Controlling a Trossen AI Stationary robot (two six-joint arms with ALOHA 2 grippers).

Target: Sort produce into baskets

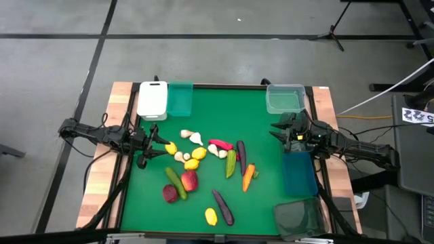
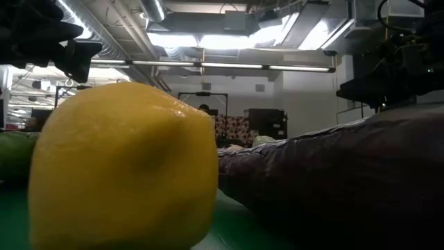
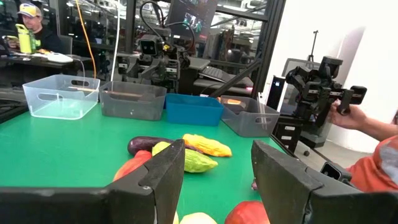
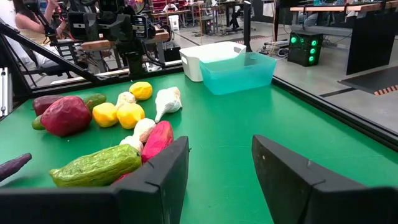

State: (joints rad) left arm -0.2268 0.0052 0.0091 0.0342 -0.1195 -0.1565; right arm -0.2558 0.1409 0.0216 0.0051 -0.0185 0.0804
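The produce lies loose in the middle of the green mat (image 1: 271, 142): lemons (image 1: 171, 148), garlic bulbs (image 1: 196, 138), a red chili (image 1: 220, 144), cucumbers (image 1: 230, 164), a carrot (image 1: 248, 177), apples (image 1: 189, 180) and eggplants (image 1: 222, 207). Nothing has been put in a basket that I can see, so the sorting looks to be at its start, with both arms poised for a first pick.

The left claw (image 1: 153, 148) hangs at the near edge of the pile with its fingers part open and nothing between them; a lemon sits just ahead of its tips, the garlic a little beyond. The white basket (image 1: 152, 99) and the teal basket (image 1: 180, 99) stand side by side behind it, at the far rim of the mat.

The right claw (image 1: 279, 131) is also part open and empty, held well apart from the pile. The clear basket (image 1: 285, 98) is just beyond it, the blue basket (image 1: 299, 173) beside its arm, and the grey basket (image 1: 298, 218) farther back at the near corner.

The next move, I judge, calls for the left claw to drop onto the lemon, pinch it and carry it to one basket.

A white tag with dark marks (image 1: 417, 116) lies off the table on the right; its writing is too small to read. No other labels show.
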